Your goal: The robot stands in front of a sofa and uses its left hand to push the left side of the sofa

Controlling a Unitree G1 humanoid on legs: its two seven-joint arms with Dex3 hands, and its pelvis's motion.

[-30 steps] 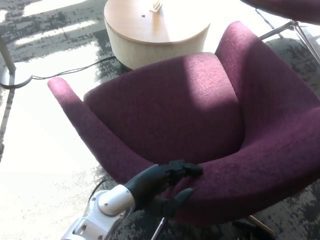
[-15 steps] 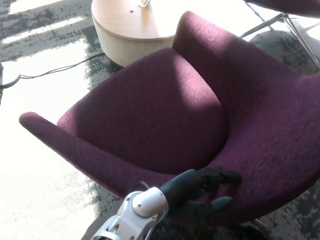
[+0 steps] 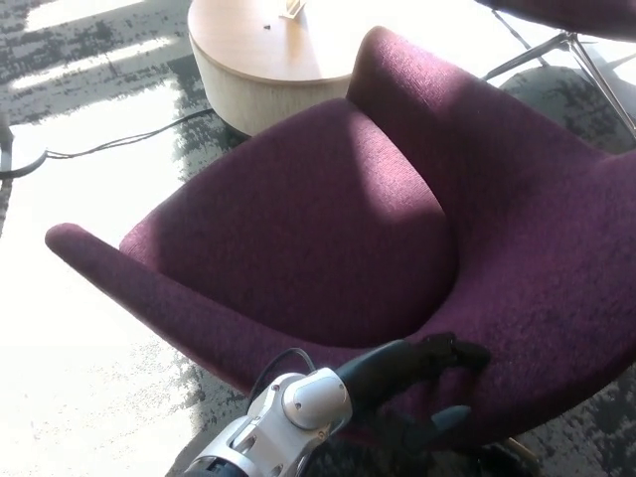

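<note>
A purple upholstered sofa chair point(image 3: 328, 219) fills most of the head view, its seat facing up and left. My left hand point(image 3: 432, 383) comes in from the bottom on a silver and black forearm point(image 3: 298, 417). It rests against the outer side of the near armrest point(image 3: 467, 368), with fingers spread over the fabric and holding nothing. My right hand does not show.
A round light wooden table point(image 3: 268, 50) stands behind the chair with a small object on top. A black cable point(image 3: 109, 144) runs across the patterned carpet at the left. Metal legs of another chair point(image 3: 566, 45) show at the top right.
The chair has turned, the free end of its near armrest swinging left and its back coming nearer. My left hand has stayed against the armrest and moved right with it.
</note>
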